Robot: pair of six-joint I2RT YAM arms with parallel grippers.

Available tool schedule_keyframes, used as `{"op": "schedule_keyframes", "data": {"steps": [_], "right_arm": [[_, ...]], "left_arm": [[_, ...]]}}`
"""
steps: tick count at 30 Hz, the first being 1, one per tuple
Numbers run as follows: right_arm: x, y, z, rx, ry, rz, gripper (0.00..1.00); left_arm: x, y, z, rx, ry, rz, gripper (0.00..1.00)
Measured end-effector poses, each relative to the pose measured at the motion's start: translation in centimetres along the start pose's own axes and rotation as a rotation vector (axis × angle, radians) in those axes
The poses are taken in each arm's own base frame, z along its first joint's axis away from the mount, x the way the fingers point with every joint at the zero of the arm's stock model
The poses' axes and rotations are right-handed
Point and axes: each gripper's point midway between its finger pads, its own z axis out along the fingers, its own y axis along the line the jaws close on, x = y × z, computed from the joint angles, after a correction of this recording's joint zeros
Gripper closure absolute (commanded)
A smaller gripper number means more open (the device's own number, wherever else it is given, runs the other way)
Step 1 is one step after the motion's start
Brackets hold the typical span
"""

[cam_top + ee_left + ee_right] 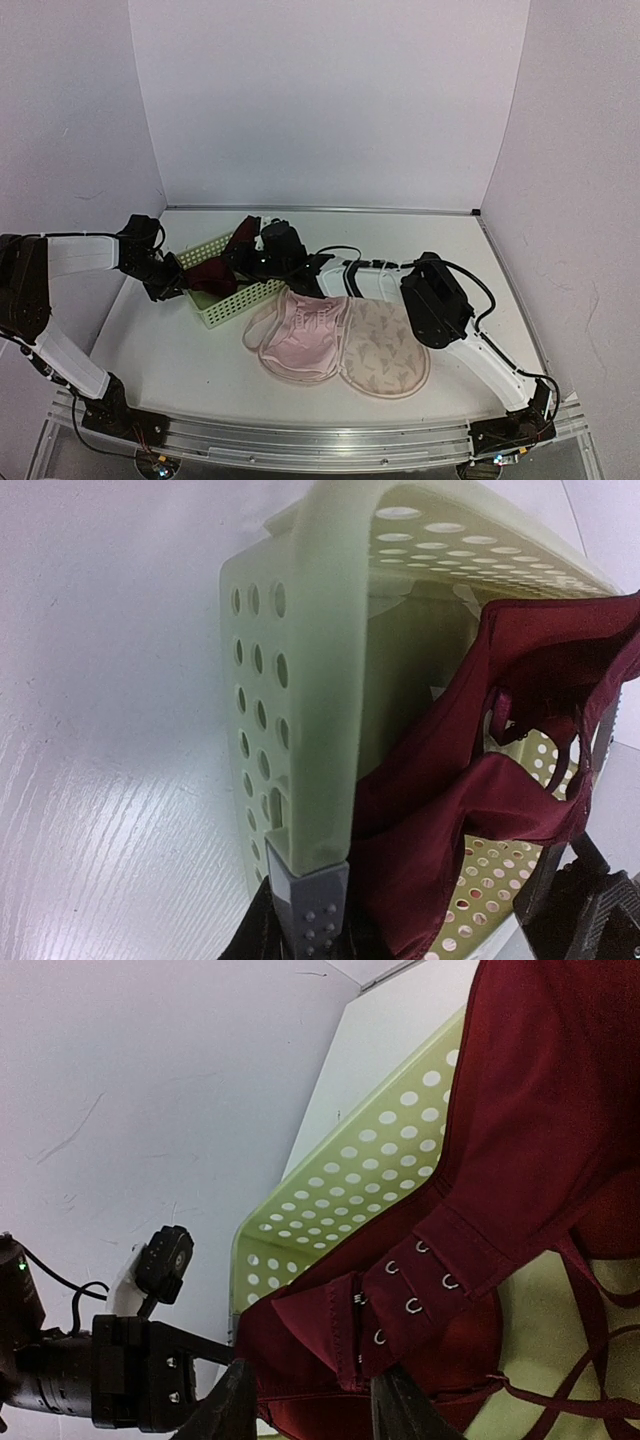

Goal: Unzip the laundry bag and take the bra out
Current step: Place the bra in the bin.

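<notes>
The laundry bag point(340, 340) lies unzipped and spread flat on the table, pink lining on one half and patterned cream on the other. The maroon bra point(212, 272) point(480, 780) point(540, 1140) hangs into the light green basket point(235, 305) point(310, 680) point(350, 1180). My right gripper point(250, 248) point(315, 1400) hovers over the basket with its fingers apart, the bra's hook band loose between them. My left gripper point(168, 278) point(325, 875) is clamped on the basket's left wall, with only one grey finger point(310, 910) showing.
The basket stands tilted at the left middle of the table, just left of the bag. The right arm's cables point(365, 272) run above the bag. White walls close in the back and both sides. The left arm point(100, 1370) shows beside the basket in the right wrist view.
</notes>
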Motion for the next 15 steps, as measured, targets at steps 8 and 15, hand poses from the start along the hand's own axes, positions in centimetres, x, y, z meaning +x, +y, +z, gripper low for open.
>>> {"op": "schedule_keyframes", "data": {"steps": [8,15], "right_arm": [[0.2,0.2,-1.6,0.003,0.010,-0.013,0.49],[0.1,1.3,-5.3,0.032,0.032,-0.039,0.44]], "left_arm": [[0.2,0.2,0.1,-0.003,0.006,0.000,1.00],[0.2,0.2,0.1,-0.004,0.006,-0.003,1.00]]}}
